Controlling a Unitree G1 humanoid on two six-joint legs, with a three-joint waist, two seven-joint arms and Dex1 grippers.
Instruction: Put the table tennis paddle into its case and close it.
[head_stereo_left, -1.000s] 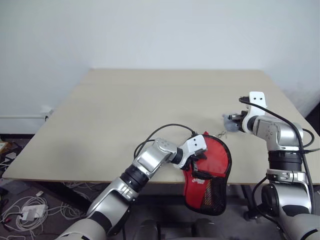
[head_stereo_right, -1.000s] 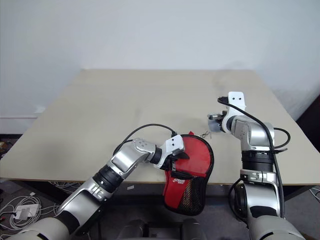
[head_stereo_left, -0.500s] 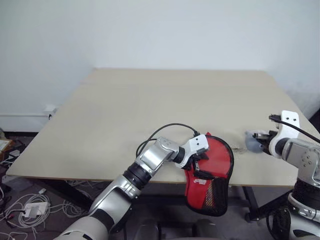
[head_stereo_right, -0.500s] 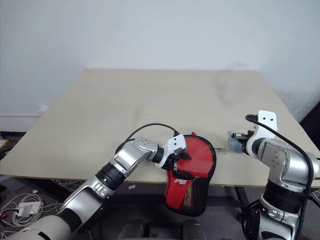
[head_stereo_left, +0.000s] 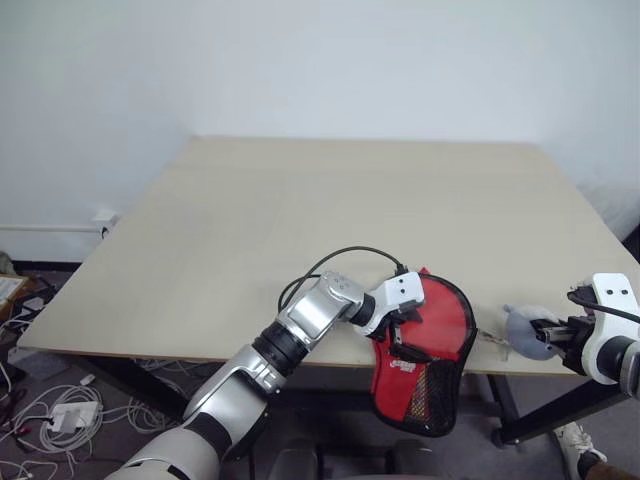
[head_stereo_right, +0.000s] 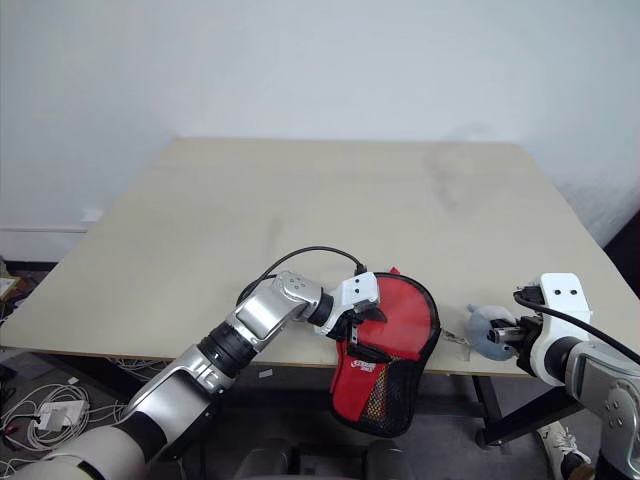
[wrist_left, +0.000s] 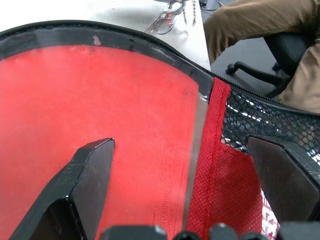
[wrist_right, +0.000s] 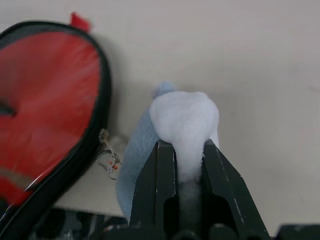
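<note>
Left tool (head_stereo_left: 408, 335): 2 black fingers spread wide, straddling the case (head_stereo_left: 425, 355) across its flat body. Whether the pads actually bear on the fabric cannot be told.

Right tool (wrist_right: 181, 161): fingers pinched together on a soft whitish-grey lump (wrist_right: 182, 120), with a short chain and ring (wrist_right: 108, 156) running from it toward the case's zip edging.

Case: lies at the near edge of the surface (head_stereo_left: 300, 220), round end on the top, narrow mesh end hanging off the edge. Long axis runs from the surface down and toward the robot. Through a clear panel a red face shows; judged to be the table tennis paddle (wrist_left: 100, 115) already inside, handle not seen.

Key relation: the right tool sits just beside the case on its right, level with the round end, so any zip pull runs along that rim. The left arm is nearer the case.

Count: 1 case, 1 paddle, 1 lump, 2 tools.
</note>
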